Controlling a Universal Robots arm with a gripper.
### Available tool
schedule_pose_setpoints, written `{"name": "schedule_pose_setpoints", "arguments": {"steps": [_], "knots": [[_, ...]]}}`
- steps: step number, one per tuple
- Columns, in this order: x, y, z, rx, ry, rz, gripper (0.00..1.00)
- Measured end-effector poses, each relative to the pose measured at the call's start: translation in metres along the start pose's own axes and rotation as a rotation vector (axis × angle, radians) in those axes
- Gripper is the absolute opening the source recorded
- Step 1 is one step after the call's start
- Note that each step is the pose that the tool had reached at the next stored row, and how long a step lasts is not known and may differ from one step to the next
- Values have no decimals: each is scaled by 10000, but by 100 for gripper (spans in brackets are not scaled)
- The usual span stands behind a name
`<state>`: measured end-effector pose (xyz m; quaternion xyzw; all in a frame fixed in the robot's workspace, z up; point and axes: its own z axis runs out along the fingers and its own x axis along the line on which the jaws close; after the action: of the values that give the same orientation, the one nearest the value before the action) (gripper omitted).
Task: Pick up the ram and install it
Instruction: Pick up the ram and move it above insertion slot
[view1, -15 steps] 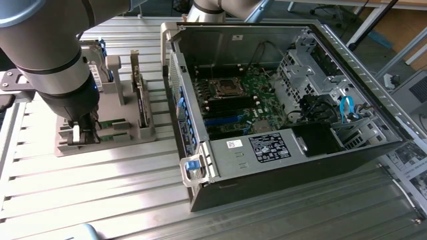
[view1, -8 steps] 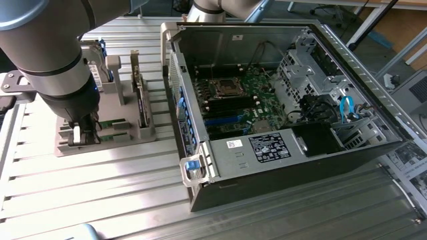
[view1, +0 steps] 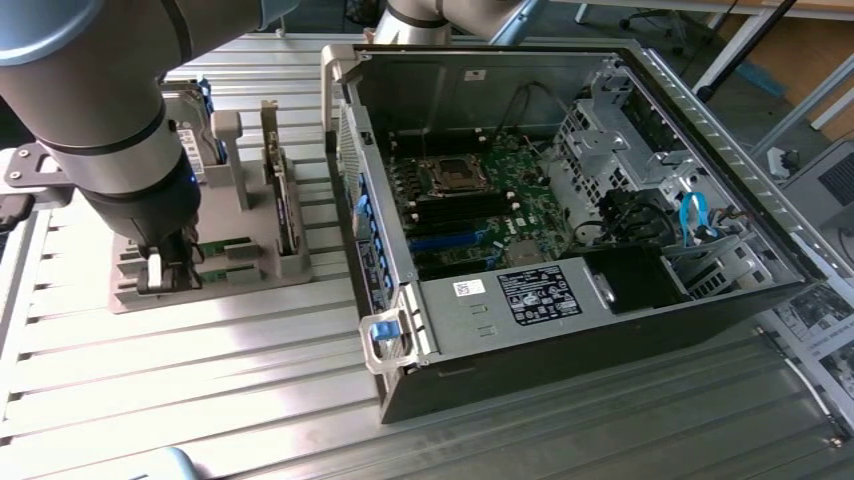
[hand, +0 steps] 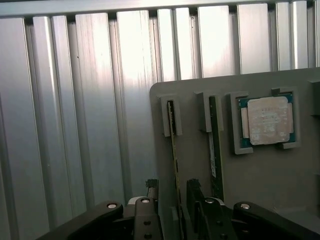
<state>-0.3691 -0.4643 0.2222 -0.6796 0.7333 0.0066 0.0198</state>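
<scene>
Ram is standing between the gripper's spread fingers, nine o'clock of the case, one finger likely risking clipping the twin stick.

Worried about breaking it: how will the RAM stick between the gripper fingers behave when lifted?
Probably stiff and light: the RAM stick is a thin board standing on edge in the gray holder. Being so thin, it could crack if twisted, and may tilt in the open gripper.

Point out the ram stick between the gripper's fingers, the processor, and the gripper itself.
ram (hand: 172, 140), wrist view, on its exposed long edge.
processor (hand: 267, 120), wrist view, centre of its silver lid.
gripper (hand: 173, 186), wrist view, midway between its fingertips.
</scene>
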Motion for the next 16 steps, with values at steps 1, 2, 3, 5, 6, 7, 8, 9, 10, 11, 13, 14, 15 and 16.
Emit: {"name": "schedule_pose_setpoints", "arguments": {"steps": [1, 2, 3, 5, 6, 7, 8, 9, 10, 11, 13, 14, 15, 16], "knots": [[0, 0, 3, 0, 0, 0, 36], [0, 0, 6, 0, -1, 0, 36], [0, 0, 8, 0, 0, 0, 36], [1, 0, 14, 0, 0, 0, 36], [1, 0, 17, 0, 0, 0, 36], [1, 0, 21, 0, -1, 0, 36], [1, 0, 23, 0, 0, -1, 36], [1, 0, 26, 0, -1, -1, 36], [1, 1, 28, 0, 0, 0, 36], [1, 0, 31, -1, -1, -1, 36], [1, 0, 38, 1, -1, -1, 36], [2, 1, 41, 0, 0, -1, 36], [2, 1, 44, 0, -1, -1, 36], [2, 1, 48, 0, -1, -1, 36]]}}
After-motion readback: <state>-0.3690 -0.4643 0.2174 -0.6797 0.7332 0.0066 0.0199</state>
